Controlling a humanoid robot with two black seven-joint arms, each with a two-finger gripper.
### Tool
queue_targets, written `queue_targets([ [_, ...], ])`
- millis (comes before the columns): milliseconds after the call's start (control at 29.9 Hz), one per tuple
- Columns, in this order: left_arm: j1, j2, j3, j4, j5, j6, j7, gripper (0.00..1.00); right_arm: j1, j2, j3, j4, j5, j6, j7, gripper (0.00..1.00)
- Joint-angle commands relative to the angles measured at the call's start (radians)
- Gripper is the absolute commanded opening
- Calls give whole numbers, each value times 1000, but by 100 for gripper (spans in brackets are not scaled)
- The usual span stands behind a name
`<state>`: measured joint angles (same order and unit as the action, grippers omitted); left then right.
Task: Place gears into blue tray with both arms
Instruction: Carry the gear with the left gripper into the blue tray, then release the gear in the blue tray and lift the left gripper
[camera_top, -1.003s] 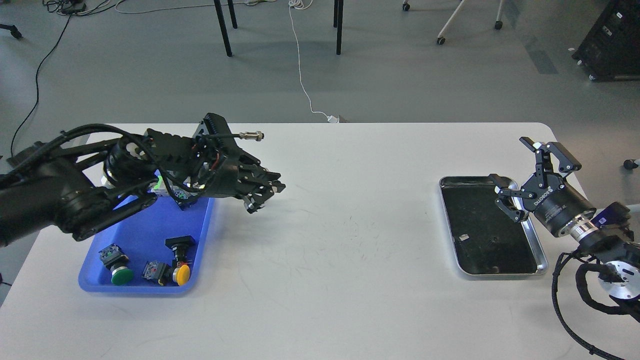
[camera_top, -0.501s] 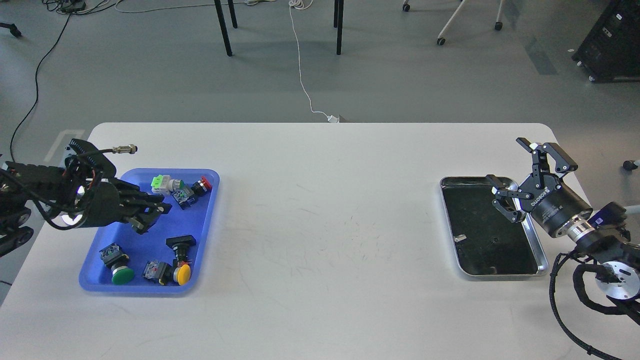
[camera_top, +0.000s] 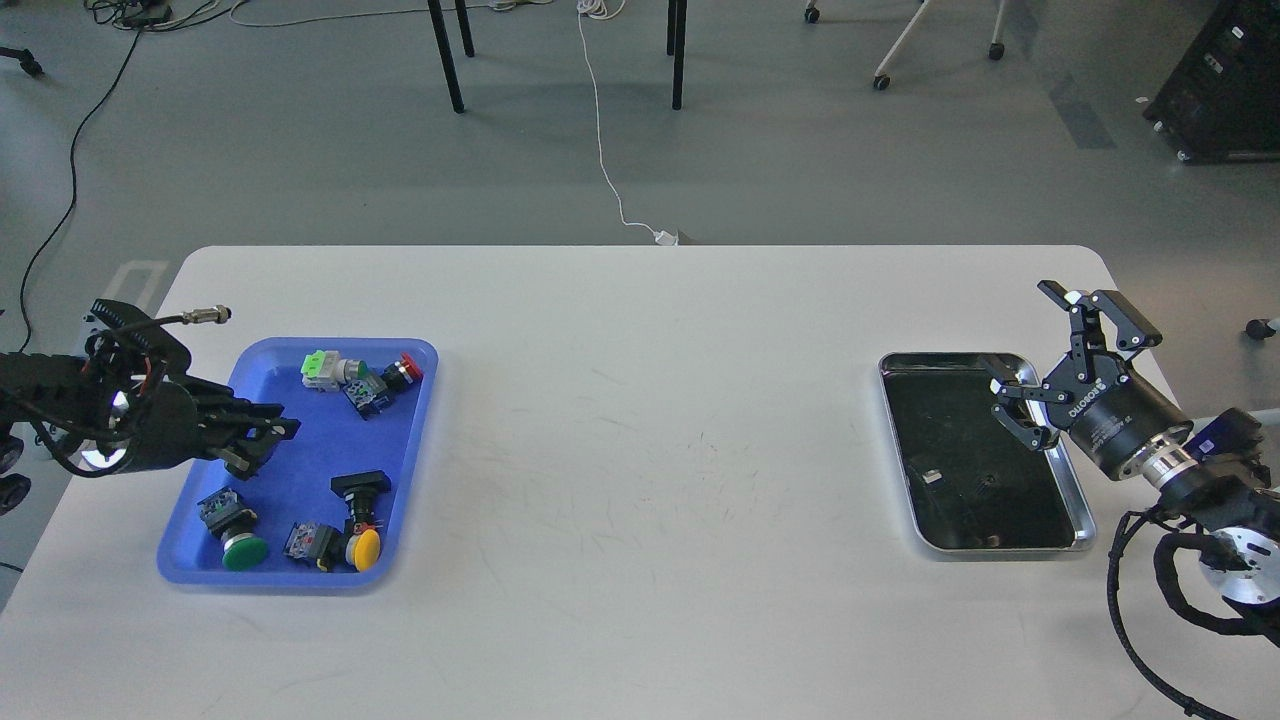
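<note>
Gears (camera_top: 988, 481) (tiny dark specks) lie in the steel tray (camera_top: 1085, 528), just left of the right gripper (camera_top: 1055, 365), whose jaws gape empty. Blue tray (camera_top: 290, 576) sits far left; left gripper (camera_top: 262, 442) state unclear.

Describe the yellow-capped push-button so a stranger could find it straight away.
Start at the blue tray on the left side of the white table. Go to its near right corner, where the yellow-capped push-button lies. It is the only yellow cap there; the green-capped button lies to its left.
</note>
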<state>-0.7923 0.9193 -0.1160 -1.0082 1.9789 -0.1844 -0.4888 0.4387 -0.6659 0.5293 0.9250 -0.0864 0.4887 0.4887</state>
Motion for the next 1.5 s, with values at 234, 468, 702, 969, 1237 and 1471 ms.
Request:
queue_targets([
  [234, 24, 0, -7, 11, -2, 17, 0, 56, -3, 0, 1, 6, 0, 0, 0, 97],
  [468, 12, 12, -19, -3, -55, 51, 0, 79, -9, 0, 1, 8, 0, 0, 0, 97],
  [702, -42, 10, -148, -113, -420, 39, 0, 91, -9, -1, 9, 9, 0, 0, 0, 97],
  [969, 17, -77, -221, -299, -1168, 42, 0, 95, -9, -4, 5, 9, -3, 0, 0, 97],
  [1237, 266, -275, -470, -244, -1347, 39, 0, 98, 5, -50, -5, 38, -79, 0, 0, 97],
  [1471, 461, -421, -720, -236, -1352, -45, 0, 98, 83, -228, -6, 166, -433, 0, 0, 97],
])
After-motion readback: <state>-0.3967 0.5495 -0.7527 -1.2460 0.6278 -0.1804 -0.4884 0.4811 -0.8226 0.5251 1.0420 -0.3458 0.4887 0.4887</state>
